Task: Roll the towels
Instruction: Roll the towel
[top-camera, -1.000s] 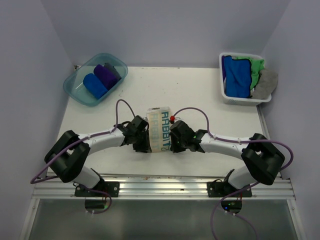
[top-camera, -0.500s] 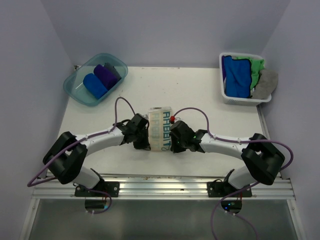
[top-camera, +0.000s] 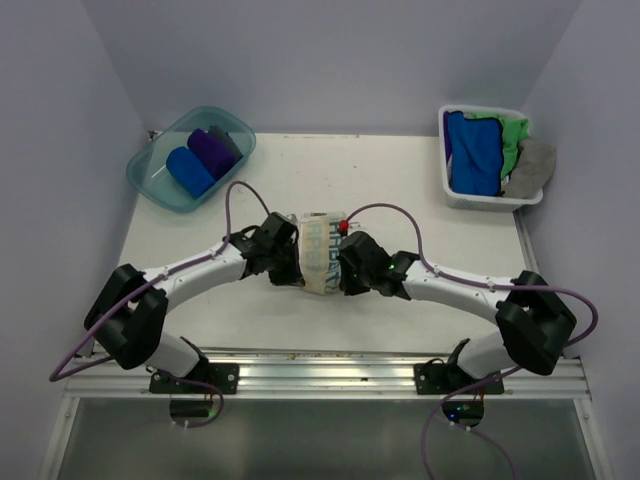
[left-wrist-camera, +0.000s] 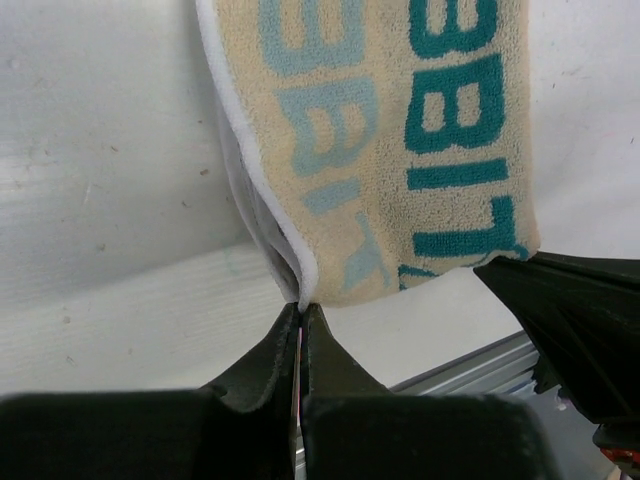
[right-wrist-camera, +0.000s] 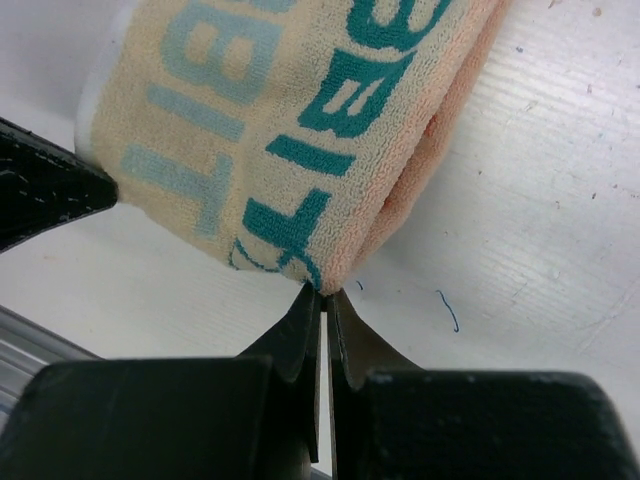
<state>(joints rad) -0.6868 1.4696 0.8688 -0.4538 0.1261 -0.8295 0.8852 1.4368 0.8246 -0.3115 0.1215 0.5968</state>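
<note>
Cream towel (top-camera: 322, 255), edges nipped: left gripper (left-wrist-camera: 301, 312) (right gripper (right-wrist-camera: 325, 296)).

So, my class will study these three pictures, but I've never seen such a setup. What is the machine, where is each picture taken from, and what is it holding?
The machine is a left arm and a right arm, bolted side by side at the near edge of a white table, each ending in a two-finger gripper. The wide picture looks down from above and behind; the two close-ups come from cameras on the wrists. The left gripper and the right gripper are each pinched shut on an edge of a cream towel with teal lettering. A teal tub holds a blue roll and a purple roll. A white basket holds a blue towel, a green towel and a grey towel, unrolled.
</note>
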